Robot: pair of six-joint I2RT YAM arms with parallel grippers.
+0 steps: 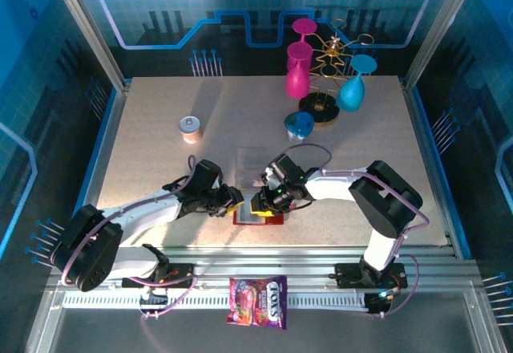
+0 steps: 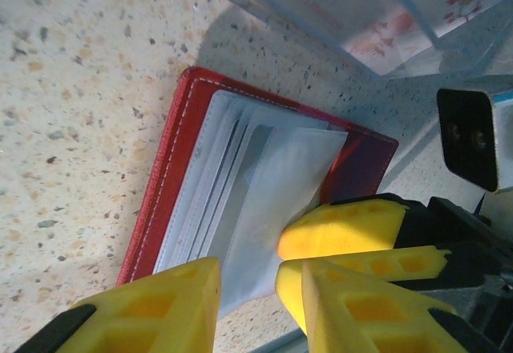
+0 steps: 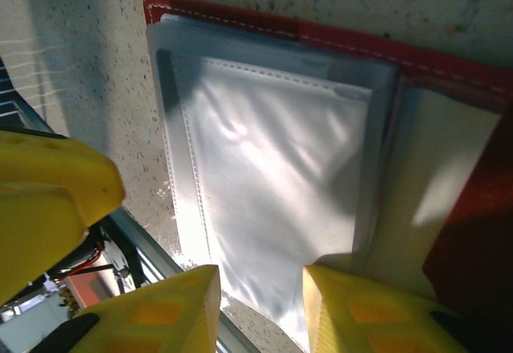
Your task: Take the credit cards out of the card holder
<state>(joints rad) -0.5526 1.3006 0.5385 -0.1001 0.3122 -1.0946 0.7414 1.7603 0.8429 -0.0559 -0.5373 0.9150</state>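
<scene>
The card holder [image 1: 258, 215] lies open near the table's front edge, dark red with white stitching and greyish clear pockets [image 2: 240, 176]. Both grippers meet over it. My left gripper [image 2: 248, 277] is open, with the loose edge of a clear pocket in the gap between its yellow fingers. My right gripper [image 3: 260, 277] is also open, straddling a clear sleeve [image 3: 272, 168]; one of its fingers [image 2: 345, 225] presses on the pocket. In the top view the left gripper [image 1: 232, 200] and the right gripper [image 1: 270, 199] nearly touch. Pinkish-white credit cards [image 2: 385, 24] lie in the transparent tray [image 1: 250, 163] behind the holder.
A small can [image 1: 191, 128] stands at the back left. A gold rack [image 1: 325, 72] with pink and blue glasses, and a blue cup [image 1: 299, 123], stand at the back right. A candy bag [image 1: 258, 301] lies on the front rail.
</scene>
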